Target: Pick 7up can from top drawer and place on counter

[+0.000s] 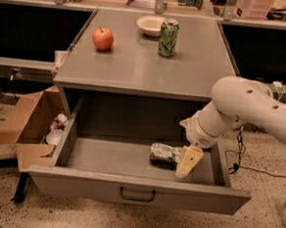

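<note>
The top drawer (105,157) is pulled open, with a black loop handle (137,194) on its face. The 7up can (164,152), pale green-and-silver and dented, lies on its side on the drawer floor, right of the middle. My gripper (187,162) reaches down into the drawer from the right, its cream-coloured finger (189,161) right against the can's right end. The white arm (246,111) comes in from the right. The counter (142,57) is the grey top above the drawer.
On the counter stand a red apple (103,38), a white bowl (151,25) and a darker green upright can (168,38). An open cardboard box (27,122) with rubbish sits on the floor to the left. Cables lie on the floor at the right.
</note>
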